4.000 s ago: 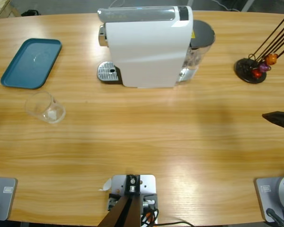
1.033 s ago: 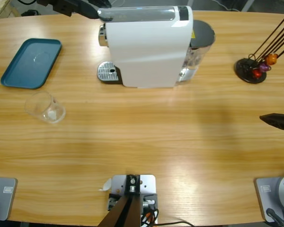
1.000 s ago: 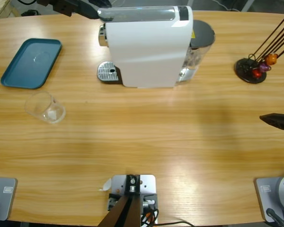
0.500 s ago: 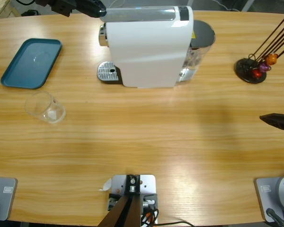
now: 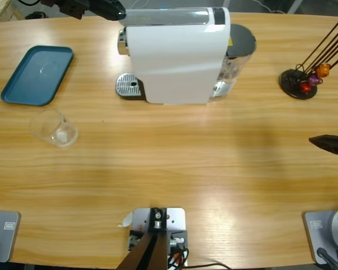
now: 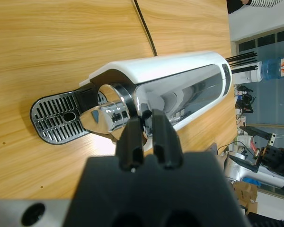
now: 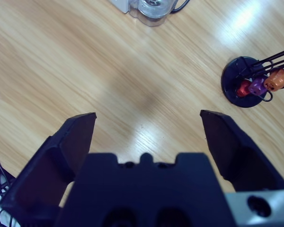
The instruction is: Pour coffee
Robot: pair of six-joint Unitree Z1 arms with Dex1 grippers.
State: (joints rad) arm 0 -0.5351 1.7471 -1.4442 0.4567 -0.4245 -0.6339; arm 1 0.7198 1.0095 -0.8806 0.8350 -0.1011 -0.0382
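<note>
**Left gripper closing in at the machine's top**

Left gripper (image 6: 145, 135), jaws pinched nearly together on nothing, is hovering over the white coffee machine (image 5: 177, 56) by its chrome spout (image 6: 104, 116), having edged slightly nearer than a second ago. Right gripper (image 7: 149, 142) is staying spread wide over bare table (image 5: 169, 163). Farther off, the glass (image 5: 53, 127) and capsule stand (image 5: 299, 83) are sitting unmoved. Coffee isn't showing anywhere.
</note>
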